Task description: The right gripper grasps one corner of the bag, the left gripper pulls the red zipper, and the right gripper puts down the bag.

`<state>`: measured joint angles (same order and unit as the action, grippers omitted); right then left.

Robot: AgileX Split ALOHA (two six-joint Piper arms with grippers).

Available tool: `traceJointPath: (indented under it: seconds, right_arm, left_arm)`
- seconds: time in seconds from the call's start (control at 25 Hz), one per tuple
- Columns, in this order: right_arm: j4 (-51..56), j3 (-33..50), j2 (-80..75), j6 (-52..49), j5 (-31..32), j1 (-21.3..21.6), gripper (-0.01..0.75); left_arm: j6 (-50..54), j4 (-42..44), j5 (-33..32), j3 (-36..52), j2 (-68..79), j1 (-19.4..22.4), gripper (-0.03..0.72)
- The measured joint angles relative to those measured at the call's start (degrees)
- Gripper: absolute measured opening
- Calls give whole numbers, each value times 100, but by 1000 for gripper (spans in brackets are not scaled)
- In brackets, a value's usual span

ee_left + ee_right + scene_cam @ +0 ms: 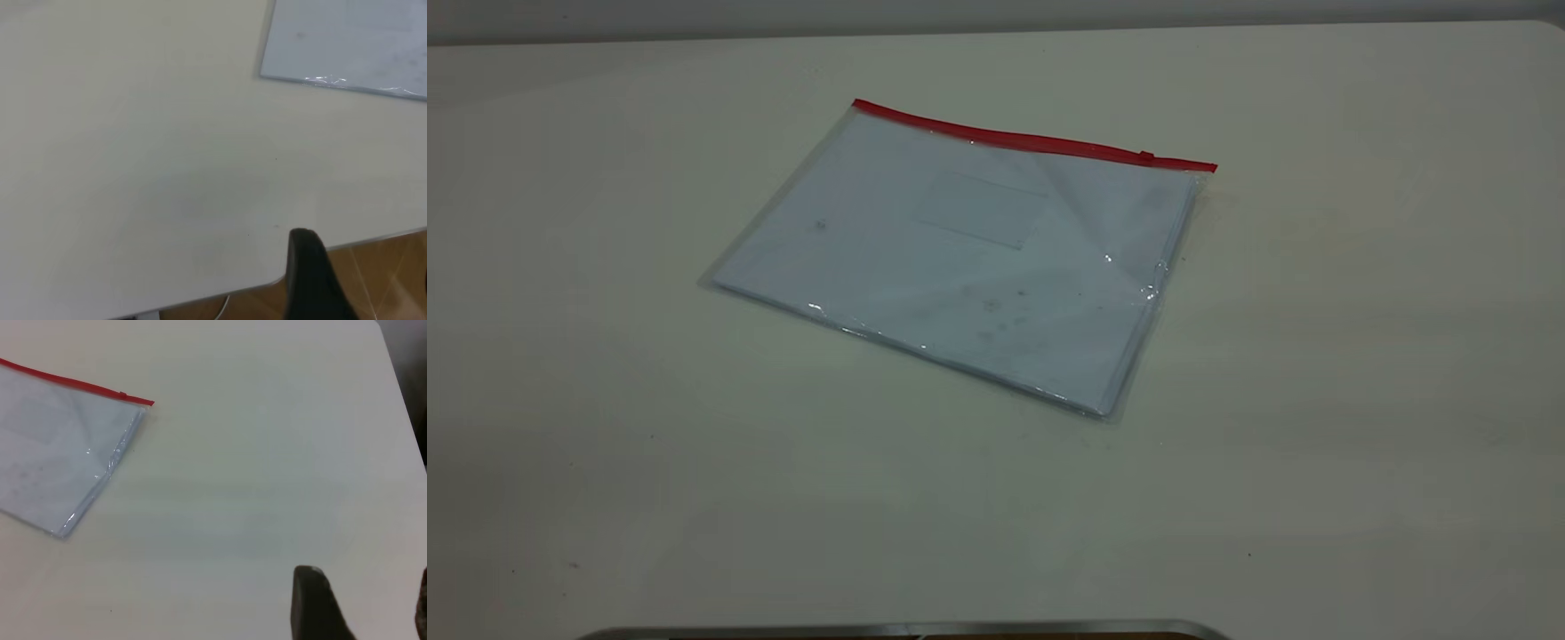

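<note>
A: What takes up most of the scene?

B: The pale worktop (1316, 373). It fills nearly the whole exterior view, with a metal strip (907, 630) showing along its near edge.

A: And the bag?

B: The bag (960, 258), a clear document pouch with white paper inside and a faint label pocket, lies flat toward the far side of the worktop, about midway between the left and right edges and turned slightly askew. Nothing is touching it.

A: Where is the zip?

B: The red zipper (1032, 139) runs along the bag's far long edge. Its small slider tab (1145, 157) sits close to the right-hand end, just short of the corner of the bag (1199, 174) nearest the worktop's far right corner.

A: The arms?

B: Neither shows in the exterior view. The left gripper (313, 280) appears only as one dark finger over the near edge of the worktop, well apart from the bag; its jaws stand well open. The right gripper (363, 607) hangs over bare worktop near the right edge, also well apart from the bag. Two dark fingers show with a clear gap between them, so its jaws stand apart and hold nothing.
</note>
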<state>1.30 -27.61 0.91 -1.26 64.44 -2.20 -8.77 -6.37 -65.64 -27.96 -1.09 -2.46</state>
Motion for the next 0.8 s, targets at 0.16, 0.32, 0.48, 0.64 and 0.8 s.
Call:
traceJointPath:
  seconds: [0.16, 0.32, 0.48, 0.64, 0.8]
  right_arm:
    - [0, 0, 0, 0, 0, 0, 402]
    - [0, 0, 0, 0, 0, 0, 402]
    - [148, 0, 0, 9, 0, 0, 402]
    - [668, 0, -83, 209, -94, 0, 402]
    - [1141, -5, -988, 719, -539, 0, 402]
  left_arm:
    - [0, 0, 5, 0, 0, 0, 468]
    - [0, 0, 5, 0, 0, 0, 468]
    - [0, 6, 5, 0, 0, 0, 468]
    - [37, 130, 115, -50, 186, 0, 468]
    - [189, -23, 919, -326, 1261, 0, 468]
